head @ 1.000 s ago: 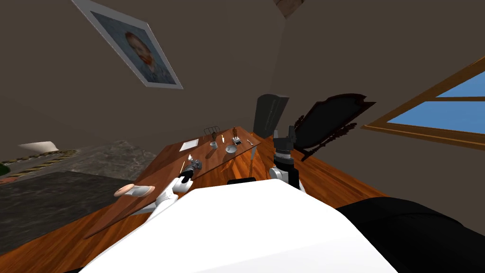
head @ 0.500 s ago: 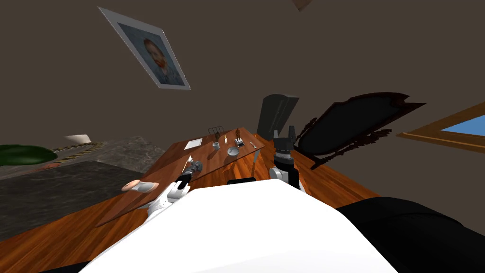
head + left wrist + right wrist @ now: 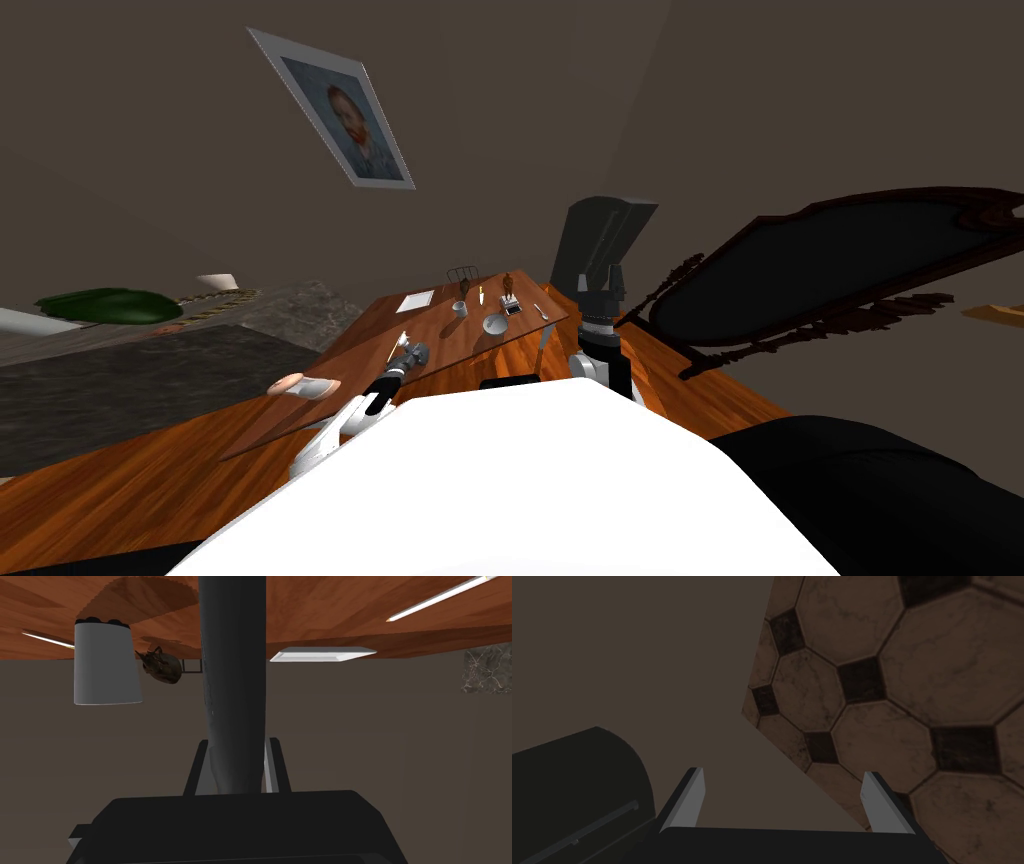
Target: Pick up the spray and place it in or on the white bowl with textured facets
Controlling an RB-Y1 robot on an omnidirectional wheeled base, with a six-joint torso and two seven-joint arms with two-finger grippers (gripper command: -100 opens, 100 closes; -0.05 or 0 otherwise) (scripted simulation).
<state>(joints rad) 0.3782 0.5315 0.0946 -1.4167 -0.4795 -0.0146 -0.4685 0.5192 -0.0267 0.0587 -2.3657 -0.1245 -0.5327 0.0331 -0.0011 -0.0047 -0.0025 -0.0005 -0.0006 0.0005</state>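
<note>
A: Left pincer (image 3: pixel 236 746): wide, narrow, or holding?
B: Holding. Clamps the spray (image 3: pixel 232 651), a tall dark grey body, with both fingers (image 3: pixel 274 763) pressed against its sides. Hovers above the near half of the wooden desk (image 3: pixel 350 372).
A: Beyond the spray, along the hand?
B: A white cup (image 3: pixel 106 663) with a small dark brown figure (image 3: pixel 162 667) just beside, a flat white sheet (image 3: pixel 322 654), a thin pale stick (image 3: pixel 440 596). All resting on the desk.
A: And the bowl?
B: White bowl (image 3: pixel 495 324), at two o'clock from the left pincer in the head view, sitting on the desk, well apart from the spray. Cup at ten o'clock of the bowl, near. A small box (image 3: pixel 512 308) at one o'clock, just beside. A spoon (image 3: pixel 541 311) at two o'clock, close to the desk's edge.
A: Anything nearer?
B: A pink-tipped white thing (image 3: pixel 300 386) at eight o'clock from the left pincer, lying on the desk's near part.
A: Right pincer (image 3: pixel 782 772)?
B: Wide open, blades far apart. Raised, between two and three o'clock from the bowl, beyond the desk's edge.
</note>
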